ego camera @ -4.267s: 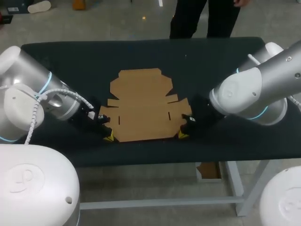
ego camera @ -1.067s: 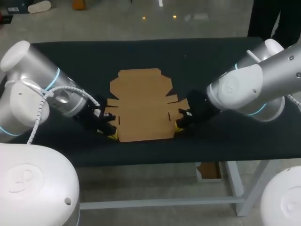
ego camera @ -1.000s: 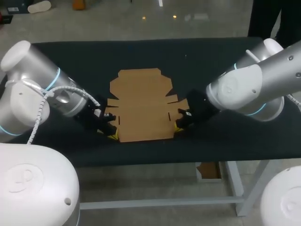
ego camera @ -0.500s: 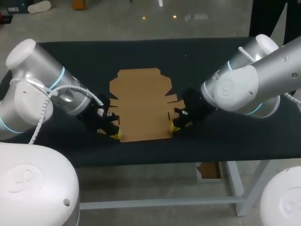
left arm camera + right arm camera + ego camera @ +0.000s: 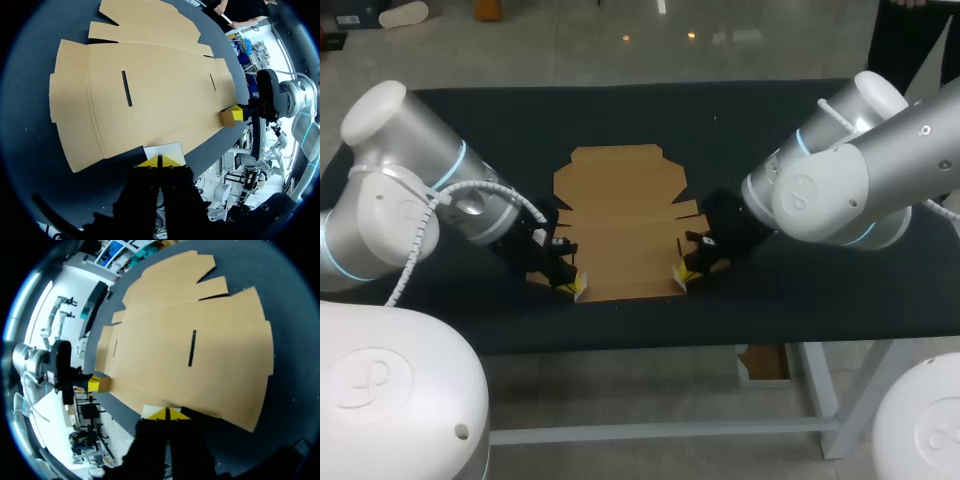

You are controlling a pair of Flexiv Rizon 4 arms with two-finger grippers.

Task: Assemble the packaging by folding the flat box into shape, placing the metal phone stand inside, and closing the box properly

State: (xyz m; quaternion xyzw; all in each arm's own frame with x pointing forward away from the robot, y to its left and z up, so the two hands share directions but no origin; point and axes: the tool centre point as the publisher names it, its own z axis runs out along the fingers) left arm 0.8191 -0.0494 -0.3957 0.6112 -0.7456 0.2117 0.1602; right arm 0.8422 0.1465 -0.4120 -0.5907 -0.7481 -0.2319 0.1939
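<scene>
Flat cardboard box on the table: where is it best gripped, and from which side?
Likely the near edge of the flat box, at its two corners, coming low from the table's front side. The sheet lies flat, so no face offers a pinch from above; only its thin rim can be caught. The left claw and right claw sit there.

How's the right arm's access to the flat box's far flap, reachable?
Probably yes. The right gripper sits at the flat box's near right corner, and nothing lies on the cardboard between it and the far flap. The left gripper is at the opposite corner.
</scene>
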